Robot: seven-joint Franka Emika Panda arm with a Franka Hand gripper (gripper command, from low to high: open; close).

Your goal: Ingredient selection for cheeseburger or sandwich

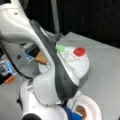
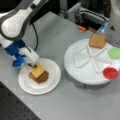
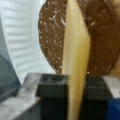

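Observation:
My gripper (image 2: 33,65) is shut on the yellow-orange cheese square (image 2: 37,70), holding it edge-on just over the dark brown patty (image 2: 42,77) on the white paper plate (image 2: 53,82). In the wrist view the cheese square (image 3: 75,57) stands between the two black fingers (image 3: 52,92) with the speckled patty (image 3: 50,37) behind it. A brown piece (image 1: 81,110) shows on the plate (image 1: 93,106) in a front view. On the divided tray (image 2: 85,72) lie a toast-brown bread square (image 2: 97,40), a green piece (image 2: 115,53) and a red disc (image 2: 110,73).
The arm's white and grey body (image 1: 45,62) blocks much of a front view, where the tray (image 1: 80,65) carries the red disc (image 1: 79,51), green piece (image 1: 60,47) and bread (image 1: 41,58). Blue and orange clutter (image 1: 8,72) sits at the left, an orange item (image 2: 81,28) behind the tray.

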